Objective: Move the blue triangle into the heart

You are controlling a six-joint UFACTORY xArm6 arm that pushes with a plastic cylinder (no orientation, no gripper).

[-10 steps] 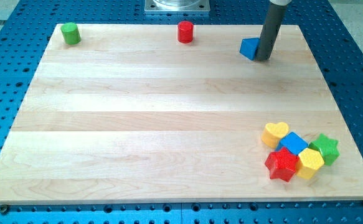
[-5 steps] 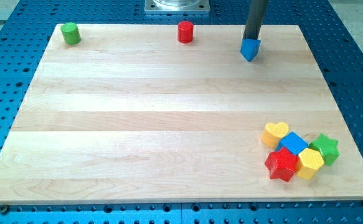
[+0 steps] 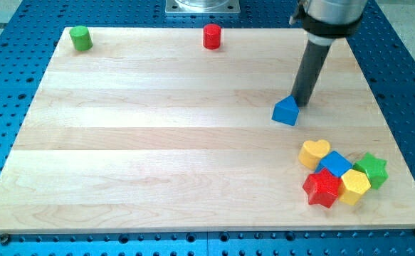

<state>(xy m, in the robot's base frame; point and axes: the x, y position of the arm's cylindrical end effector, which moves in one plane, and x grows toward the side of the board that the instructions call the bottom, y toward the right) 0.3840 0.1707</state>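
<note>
The blue triangle (image 3: pixel 286 112) lies on the wooden board (image 3: pixel 157 135), right of centre. My tip (image 3: pixel 301 104) touches its upper right side, the dark rod rising up to the view's top. The yellow heart (image 3: pixel 314 153) lies below and to the right of the triangle, a short gap away, at the top left of a cluster of blocks.
The cluster by the heart holds a blue cube (image 3: pixel 335 164), a green star (image 3: pixel 371 170), a yellow hexagon (image 3: pixel 354 186) and a red star (image 3: pixel 322 188). A green cylinder (image 3: pixel 81 38) and a red cylinder (image 3: pixel 212 35) stand along the board's top edge.
The blue triangle has moved from near the board's top edge down toward the heart. My tip moved behind it and down with it.
</note>
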